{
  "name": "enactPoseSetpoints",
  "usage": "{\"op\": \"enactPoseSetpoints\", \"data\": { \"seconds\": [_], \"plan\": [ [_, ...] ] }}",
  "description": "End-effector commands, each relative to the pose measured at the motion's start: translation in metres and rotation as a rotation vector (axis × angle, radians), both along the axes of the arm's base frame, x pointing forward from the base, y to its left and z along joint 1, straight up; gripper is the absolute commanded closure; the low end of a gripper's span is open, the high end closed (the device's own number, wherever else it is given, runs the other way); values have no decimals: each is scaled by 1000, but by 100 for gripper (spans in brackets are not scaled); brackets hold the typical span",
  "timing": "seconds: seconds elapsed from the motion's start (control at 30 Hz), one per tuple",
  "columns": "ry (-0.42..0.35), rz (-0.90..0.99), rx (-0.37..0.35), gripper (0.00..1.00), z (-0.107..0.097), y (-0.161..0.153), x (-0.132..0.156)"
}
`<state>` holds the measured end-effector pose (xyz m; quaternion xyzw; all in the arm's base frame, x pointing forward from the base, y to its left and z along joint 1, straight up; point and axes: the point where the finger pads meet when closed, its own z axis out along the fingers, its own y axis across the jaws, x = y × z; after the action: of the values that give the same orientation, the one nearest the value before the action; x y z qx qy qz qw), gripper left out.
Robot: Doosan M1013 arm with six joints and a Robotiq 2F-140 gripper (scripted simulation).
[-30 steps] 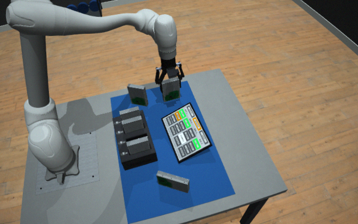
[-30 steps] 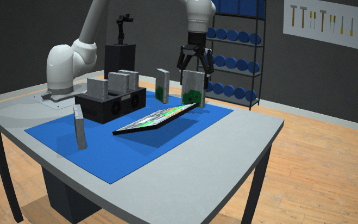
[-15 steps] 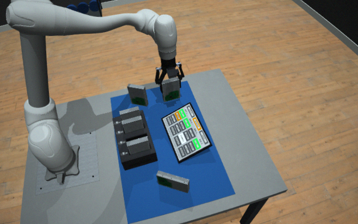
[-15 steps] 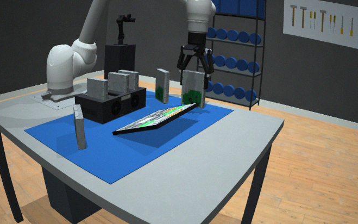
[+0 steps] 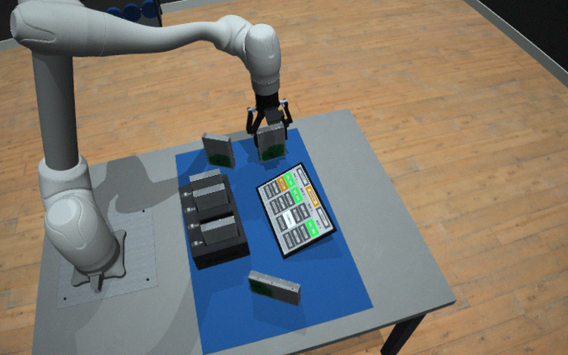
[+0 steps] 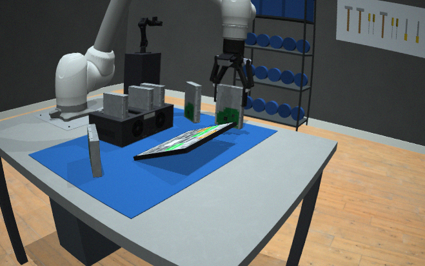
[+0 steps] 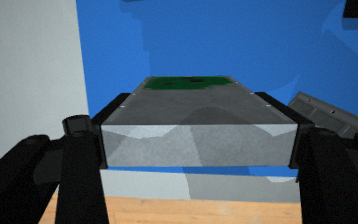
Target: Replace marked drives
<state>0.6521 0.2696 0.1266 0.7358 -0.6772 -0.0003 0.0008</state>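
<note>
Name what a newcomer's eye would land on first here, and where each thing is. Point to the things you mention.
Probably the tilted screen (image 5: 296, 209) (image 6: 187, 137), its green and orange blocks glowing above the blue mat (image 5: 321, 282) (image 6: 134, 194). Next, the pincer (image 5: 271, 134) (image 6: 229, 95) (image 7: 192, 107), gripping an upright drive (image 5: 271, 143) (image 6: 229, 99) (image 7: 200, 145) beyond the screen's far end.

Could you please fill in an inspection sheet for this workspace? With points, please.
Surface: grey table (image 5: 391, 246) (image 6: 256, 184) with a blue mat (image 5: 321, 304) (image 6: 131, 198).
Job's things: dock (image 5: 221, 257) (image 6: 108, 130) with three drives in it, third bay from the far end without one; tilted screen (image 5: 296, 209) (image 6: 187, 142); two drives standing on the mat, one beyond the dock (image 5: 218, 150) (image 6: 192, 101), one at the near end (image 5: 273, 289) (image 6: 95, 153).
Clutter: nothing seen.
Claw (image 5: 271, 136) (image 6: 230, 93) (image 7: 192, 107): shut on an upright drive (image 5: 271, 140) (image 6: 229, 104) (image 7: 200, 145).
Cables: nothing seen.
Surroundings: wooden floor, shelf rack (image 6: 303, 62), tool board (image 6: 382, 49).
</note>
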Motion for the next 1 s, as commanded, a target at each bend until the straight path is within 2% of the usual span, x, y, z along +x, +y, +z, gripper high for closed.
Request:
{"op": "enactPoseSetpoints", "data": {
  "seconds": [0.0, 0.97],
  "plan": [
    [-1, 0, 1, 90, 0, 0, 0],
    [-1, 0, 1, 90, -12, 0, 0]
  ]
}}
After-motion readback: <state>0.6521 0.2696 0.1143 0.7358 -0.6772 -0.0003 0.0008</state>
